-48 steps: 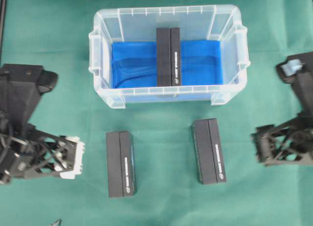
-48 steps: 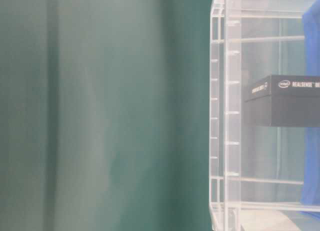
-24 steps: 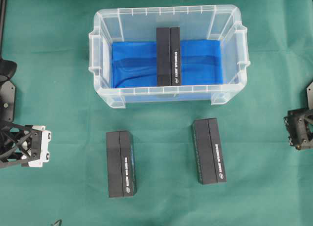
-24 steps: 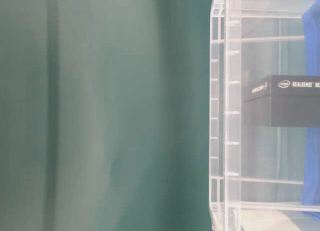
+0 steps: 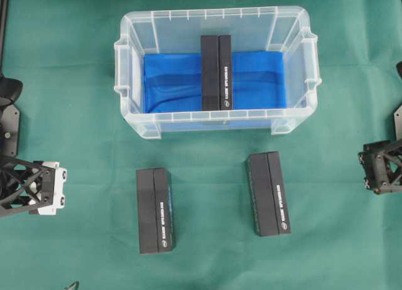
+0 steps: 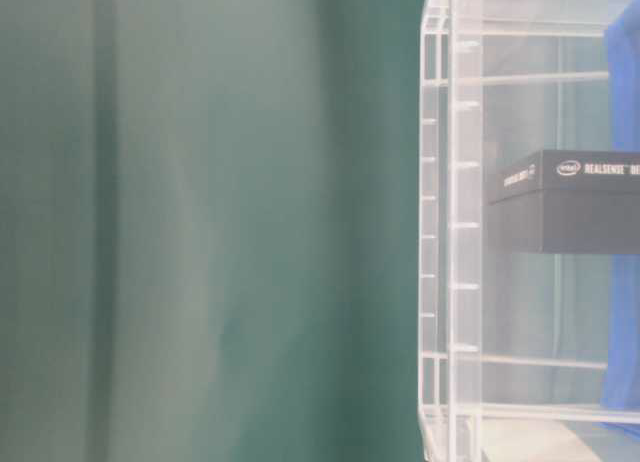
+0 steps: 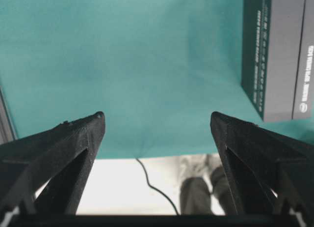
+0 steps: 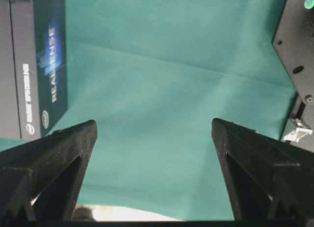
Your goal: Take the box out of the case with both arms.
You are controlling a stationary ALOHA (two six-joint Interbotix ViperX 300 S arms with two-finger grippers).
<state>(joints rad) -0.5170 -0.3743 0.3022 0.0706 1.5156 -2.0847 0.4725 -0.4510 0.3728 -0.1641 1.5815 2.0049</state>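
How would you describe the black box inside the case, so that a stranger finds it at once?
Find the clear plastic case on the green cloth. On its blue lining, midway, lies a long black cardboard box. Two similar boxes lie outside on the cloth; only this one is inside.

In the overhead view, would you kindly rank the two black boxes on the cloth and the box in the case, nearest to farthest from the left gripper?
From the left gripper:
1. Left box on the cloth, beside it.
2. Box in the case, up and across.
3. Right box on the cloth, farthest.

I see: case [image 5: 217, 20] clear ribbed plastic, glossy | sheet [image 5: 169, 83] shiny blue | boxes [image 5: 154, 209] matt black card | cloth [image 7: 137, 65] beyond my left jaws matt green, creased
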